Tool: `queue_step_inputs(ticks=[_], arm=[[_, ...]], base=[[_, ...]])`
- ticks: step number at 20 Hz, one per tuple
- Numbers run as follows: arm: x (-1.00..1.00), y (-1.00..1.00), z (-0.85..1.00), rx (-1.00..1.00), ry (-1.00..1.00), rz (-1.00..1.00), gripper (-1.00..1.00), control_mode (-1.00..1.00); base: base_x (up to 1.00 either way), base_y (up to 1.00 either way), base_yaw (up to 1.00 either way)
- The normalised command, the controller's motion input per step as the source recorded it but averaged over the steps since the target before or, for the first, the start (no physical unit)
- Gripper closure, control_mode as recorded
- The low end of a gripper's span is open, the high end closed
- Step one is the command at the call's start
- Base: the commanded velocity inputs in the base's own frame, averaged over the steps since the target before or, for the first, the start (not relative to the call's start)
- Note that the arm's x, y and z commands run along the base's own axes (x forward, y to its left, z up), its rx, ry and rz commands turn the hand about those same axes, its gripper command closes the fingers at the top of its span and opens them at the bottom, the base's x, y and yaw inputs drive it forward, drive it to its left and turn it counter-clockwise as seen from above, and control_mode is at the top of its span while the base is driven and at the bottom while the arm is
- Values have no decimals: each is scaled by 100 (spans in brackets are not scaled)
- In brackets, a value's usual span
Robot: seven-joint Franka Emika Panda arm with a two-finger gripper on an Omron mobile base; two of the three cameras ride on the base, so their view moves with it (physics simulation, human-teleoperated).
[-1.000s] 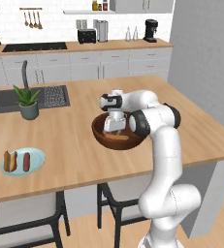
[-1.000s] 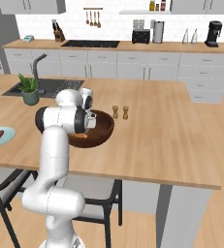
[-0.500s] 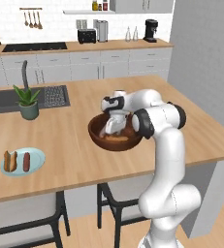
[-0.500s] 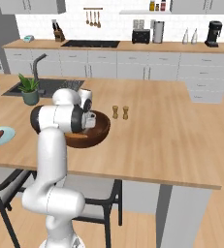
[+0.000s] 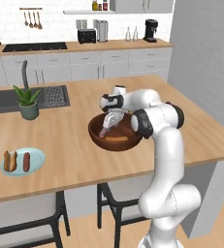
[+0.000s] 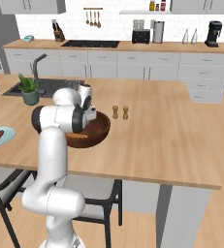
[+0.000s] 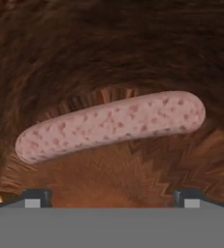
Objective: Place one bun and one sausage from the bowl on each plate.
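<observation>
**Gripper hanging open over a sausage in the bowl**

The gripper (image 5: 108,127) is hanging inside the dark wooden bowl (image 5: 95,135) with its jaws spread wide and nothing between them. In the hand view the 2 finger tips are sitting far apart at the bottom, and a sausage (image 7: 111,126) is lying across the bowl floor just ahead of them, but it runs lengthwise from jaw to jaw, so the opening is not lined up to straddle it across its thin width.

A bun (image 5: 116,139) is resting on the near side of the bowl floor, clear of the gripper.

The pale light-blue plate (image 5: 36,161) is sitting on the counter (image 5: 74,164) well apart from the bowl, toward the robot's left, and is carrying 1 bun (image 5: 9,161) and 1 sausage (image 5: 26,162) side by side, so that plate looks finished. The second plate is possibly hidden by the arm; I cannot place it.

My judgement: the step in hand is picking the bowl's sausage for the second plate.
</observation>
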Motion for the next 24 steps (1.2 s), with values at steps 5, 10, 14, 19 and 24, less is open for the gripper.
queue_step_inputs(ticks=[5,10,14,19,24], arm=[[-21,26,14,16,-9,-43,-100,-100],[-3,25,-14,3,5,-69,-100,-100],[36,34,-28,8,13,-30,-100,-100],[46,-4,-29,16,16,-3,-100,-100],[3,-6,-52,4,15,0,-100,-100]], base=[[0,0,0],[0,0,0],[0,0,0],[0,0,0],[0,0,0]])
